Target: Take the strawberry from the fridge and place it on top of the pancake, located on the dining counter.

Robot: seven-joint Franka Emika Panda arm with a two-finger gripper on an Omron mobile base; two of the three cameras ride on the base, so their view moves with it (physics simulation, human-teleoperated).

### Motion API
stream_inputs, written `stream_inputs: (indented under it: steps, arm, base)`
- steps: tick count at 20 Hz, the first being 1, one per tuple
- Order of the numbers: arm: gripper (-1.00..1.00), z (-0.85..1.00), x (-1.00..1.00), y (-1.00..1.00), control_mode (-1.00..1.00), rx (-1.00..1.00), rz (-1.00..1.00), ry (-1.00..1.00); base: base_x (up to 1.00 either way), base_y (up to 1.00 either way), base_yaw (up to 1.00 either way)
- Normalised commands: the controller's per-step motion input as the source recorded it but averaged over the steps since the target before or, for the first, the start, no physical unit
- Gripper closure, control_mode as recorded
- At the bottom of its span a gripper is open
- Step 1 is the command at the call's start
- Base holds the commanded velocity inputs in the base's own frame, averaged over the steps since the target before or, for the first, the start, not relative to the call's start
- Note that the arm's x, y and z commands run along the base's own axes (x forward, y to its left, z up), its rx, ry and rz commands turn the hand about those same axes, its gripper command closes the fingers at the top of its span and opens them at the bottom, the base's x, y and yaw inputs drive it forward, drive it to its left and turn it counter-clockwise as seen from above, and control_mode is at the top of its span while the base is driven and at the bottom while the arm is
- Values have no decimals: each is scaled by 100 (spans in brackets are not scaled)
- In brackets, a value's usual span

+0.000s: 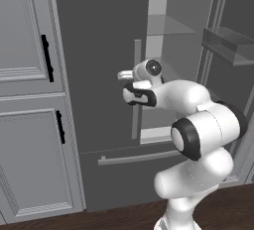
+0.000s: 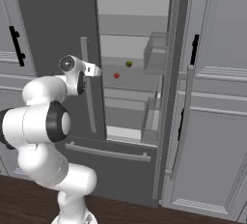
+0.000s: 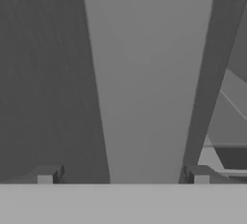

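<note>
The fridge (image 1: 99, 50) has its left door shut and its right door swung open. On a glass shelf inside lies the tiny red strawberry (image 2: 116, 75), with a small yellow-green fruit (image 2: 129, 63) behind it. My gripper (image 3: 123, 177) is open, and its fingertips (image 3: 48, 175) straddle the left door's grey bar handle (image 3: 144, 73) with gaps on both sides. From the base, the gripper (image 1: 124, 75) (image 2: 96, 71) reaches the handle (image 1: 136, 90) at mid height, left of the strawberry. The pancake and the dining counter are out of view.
Light grey panelled cabinets (image 1: 30, 75) with black handles flank the fridge on the left and right (image 2: 217, 97). The open door (image 2: 166, 97) carries bins on its inner side. A drawer bar (image 1: 134, 157) runs below. Dark wood floor lies underneath.
</note>
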Motion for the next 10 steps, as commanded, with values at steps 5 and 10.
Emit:
stream_inputs:
  steps: [5, 10]
  arm:
    - [100, -4, 46, 8, -100, 0, -1, 0]
    - [100, 0, 22, 25, -100, 0, 0, -1]
  base:
    - [0, 0, 0]
    - [0, 0, 0]
